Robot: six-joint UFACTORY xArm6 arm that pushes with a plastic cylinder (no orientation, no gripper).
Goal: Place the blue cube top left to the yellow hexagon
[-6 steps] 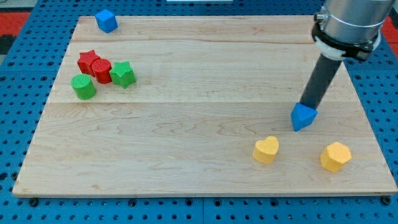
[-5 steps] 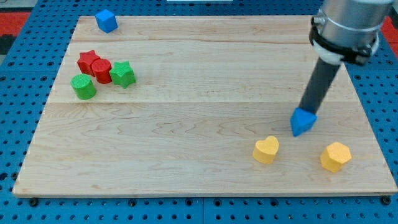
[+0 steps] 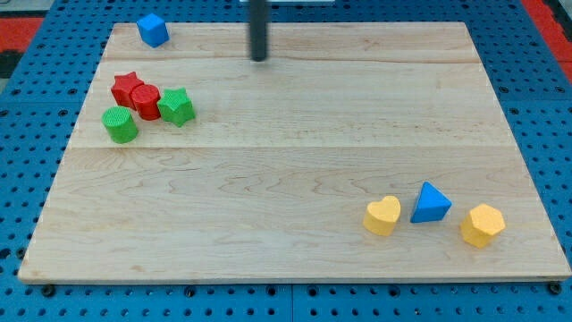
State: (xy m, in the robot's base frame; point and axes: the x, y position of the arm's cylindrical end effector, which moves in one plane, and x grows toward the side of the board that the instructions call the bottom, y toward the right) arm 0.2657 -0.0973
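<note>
Camera view: my tip (image 3: 259,59), a bare rod pinching nothing, sits near the wooden board's (image 3: 286,179) top edge, with the blue cube (image 3: 153,29) apart at its ten o'clock. The yellow hexagon (image 3: 483,224) lies low on the view's right, the blue triangle (image 3: 431,203) at its ten o'clock, the yellow heart (image 3: 382,216) beyond. The red star (image 3: 125,87), red cylinder (image 3: 146,100), green star (image 3: 177,106) and green cylinder (image 3: 120,124) cluster on the view's left.
</note>
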